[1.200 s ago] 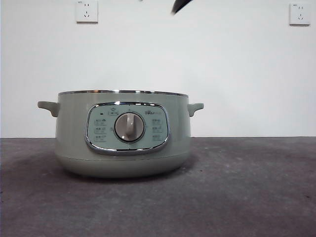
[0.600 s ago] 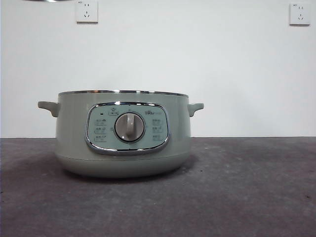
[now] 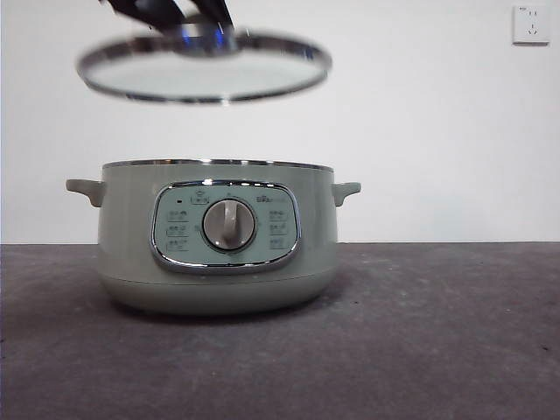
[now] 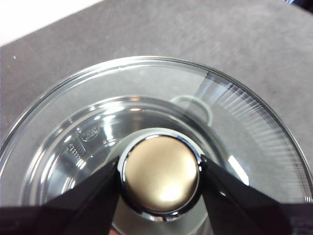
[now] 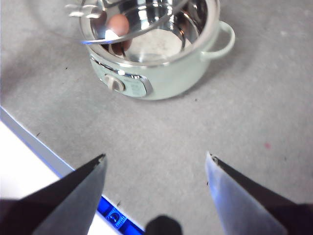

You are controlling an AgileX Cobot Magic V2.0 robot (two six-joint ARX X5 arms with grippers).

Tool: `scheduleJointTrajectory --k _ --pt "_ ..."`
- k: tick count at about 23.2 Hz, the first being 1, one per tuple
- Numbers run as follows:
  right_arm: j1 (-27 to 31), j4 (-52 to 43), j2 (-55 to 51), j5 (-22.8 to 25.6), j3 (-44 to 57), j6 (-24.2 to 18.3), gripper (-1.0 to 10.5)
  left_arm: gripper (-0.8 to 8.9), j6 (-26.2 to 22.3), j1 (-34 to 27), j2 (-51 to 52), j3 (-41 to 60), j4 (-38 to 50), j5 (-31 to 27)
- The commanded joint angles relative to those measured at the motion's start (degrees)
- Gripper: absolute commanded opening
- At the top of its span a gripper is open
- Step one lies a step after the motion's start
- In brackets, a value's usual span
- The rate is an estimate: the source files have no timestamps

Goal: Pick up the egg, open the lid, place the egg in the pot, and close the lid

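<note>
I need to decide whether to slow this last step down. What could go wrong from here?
1. The left end effector holds the round clear glass lid only by its knob, tilted above the pale green pot; a slip could drop it.
2. The lid sits a little off-centre, so its chrome rim might catch the pot's edge.
3. The small brown egg lies inside; a hard landing could jolt it.

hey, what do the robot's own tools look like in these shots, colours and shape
Both tools have two flat black jaws. On the left tool they show as dark wedges tapering inward. On the right tool they are long blades narrowing to blunt tips, their inner faces catching grey light. No cables or markings show on either.
</note>
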State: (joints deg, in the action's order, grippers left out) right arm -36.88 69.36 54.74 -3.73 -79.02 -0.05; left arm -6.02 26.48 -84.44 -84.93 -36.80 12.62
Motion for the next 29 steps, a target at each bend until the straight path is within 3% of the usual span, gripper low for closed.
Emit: scheduleJointTrajectory --k 1,9,29 --pt "-0.17 0.09 -4.17 1.84 2.54 3.23 3.4 -0.07 -0.66 0.09 -3.32 -0.20 3.45 -0.39" --pt "-0.17 4.46 -10.95 5.81 4.00 5.09 3.4 -0.08 -0.61 0.11 -10.03 -0.20 8.22 -0.94" --pt "-0.17 5.22 -11.15 7.02 4.00 5.01 3.4 -0.08 -1.31 0.09 -11.47 -0.20 1.03 -2.23"
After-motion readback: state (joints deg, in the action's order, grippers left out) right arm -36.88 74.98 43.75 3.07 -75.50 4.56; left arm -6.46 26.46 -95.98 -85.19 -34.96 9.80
